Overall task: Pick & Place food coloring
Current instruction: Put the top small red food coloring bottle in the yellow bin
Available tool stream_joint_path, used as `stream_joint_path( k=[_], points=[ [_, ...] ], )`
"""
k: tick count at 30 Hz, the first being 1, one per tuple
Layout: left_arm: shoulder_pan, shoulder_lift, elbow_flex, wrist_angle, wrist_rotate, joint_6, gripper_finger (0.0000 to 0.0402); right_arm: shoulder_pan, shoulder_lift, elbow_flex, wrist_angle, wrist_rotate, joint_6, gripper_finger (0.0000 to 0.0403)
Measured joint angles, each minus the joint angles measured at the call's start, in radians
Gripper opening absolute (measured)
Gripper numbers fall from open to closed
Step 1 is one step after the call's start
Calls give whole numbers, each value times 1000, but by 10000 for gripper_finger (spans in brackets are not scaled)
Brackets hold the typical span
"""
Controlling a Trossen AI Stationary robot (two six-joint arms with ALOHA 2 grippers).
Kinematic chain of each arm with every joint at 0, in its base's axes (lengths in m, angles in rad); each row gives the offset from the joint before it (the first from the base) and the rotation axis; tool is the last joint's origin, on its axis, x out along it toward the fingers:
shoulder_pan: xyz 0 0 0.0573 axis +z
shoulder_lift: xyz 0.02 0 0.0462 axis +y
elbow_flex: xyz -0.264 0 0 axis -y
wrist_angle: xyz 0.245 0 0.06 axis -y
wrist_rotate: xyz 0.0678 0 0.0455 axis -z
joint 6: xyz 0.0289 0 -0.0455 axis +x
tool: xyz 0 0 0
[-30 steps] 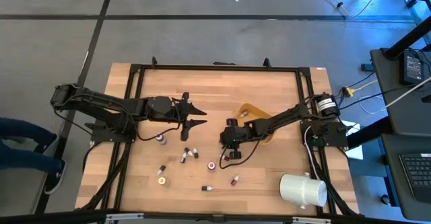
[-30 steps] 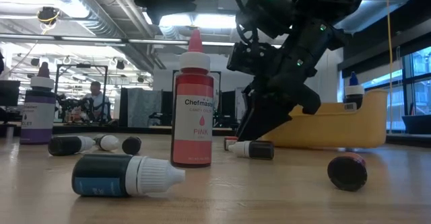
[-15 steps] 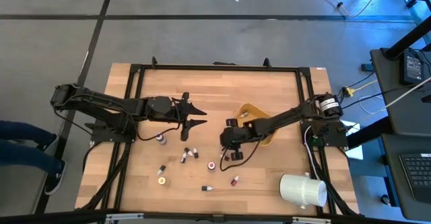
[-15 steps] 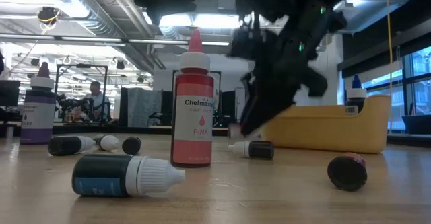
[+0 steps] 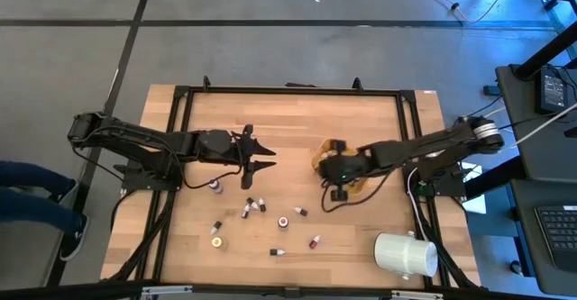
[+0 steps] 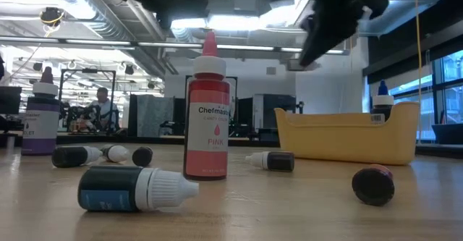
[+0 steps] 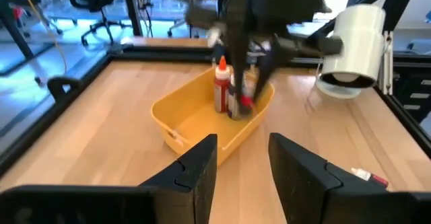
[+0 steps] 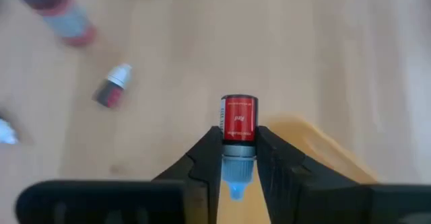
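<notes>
My right gripper (image 5: 339, 188) hangs over the near rim of the yellow bowl (image 5: 350, 161), shut on a small red-labelled dropper bottle (image 8: 239, 120). The left wrist view shows that bottle (image 7: 242, 103) above the bowl (image 7: 195, 120). My left gripper (image 5: 261, 154) hovers open left of the bowl, its fingers (image 7: 202, 167) apart. Several small bottles (image 5: 260, 206) lie or stand on the wood nearer the table's near edge. An upright pink bottle (image 6: 208, 118) and a lying dark one (image 6: 134, 189) show in the low view. A red bottle (image 7: 221, 89) stands inside the bowl. My right gripper pinches the bottle between its two fingers (image 8: 205, 153) at the cap end (image 8: 238, 158). The red body (image 8: 239, 116) sticks out past the fingertips, so the bottle lies along the fingers. The fingers point down from above. The bottle is lifted clear of the table.
A big white cylinder (image 5: 406, 253) lies near the table's near right corner. A black frame (image 5: 288, 90) runs round the tabletop. A purple bottle (image 6: 40, 118) stands at the low view's left. Bare wood lies between the bowl and the far edge.
My right gripper has risen from among the bottles and swung toward the table's right, to the yellow bowl, carrying the red-labelled bottle clear of the wood. In the low view it has gone from table height to the picture's top. The left arm has kept still.
</notes>
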Motion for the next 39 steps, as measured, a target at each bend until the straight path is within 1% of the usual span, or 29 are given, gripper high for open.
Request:
stream_joint_path(
  k=[2,5,7,11,14,20,25,29,35,39],
  points=[
    [0,1,0,-7,0,-20,131,-8,-47,-37,-46,29,54,84],
    [0,1,0,-14,0,-21,134,-24,-85,-114,-9,67,88,84],
    [0,1,0,-12,0,-24,135,-41,-88,-171,60,76,89,84],
    [0,1,0,-10,0,-53,142,-87,-68,-278,260,68,80,84],
    [0,1,0,-13,0,-56,152,-123,-54,-324,319,40,62,85],
    [-2,1,0,-37,0,-56,185,-178,-32,-348,342,28,133,88],
    [-3,0,0,-60,0,-70,216,-192,-31,-348,346,28,118,89],
    [-3,0,0,-91,5,-126,225,-191,-31,-348,346,28,109,89],
    [-3,0,0,-181,128,-196,222,-191,-31,-348,345,25,110,89],
    [-3,0,0,-244,159,-205,222,-191,-31,-348,346,-27,118,90]
  ],
)
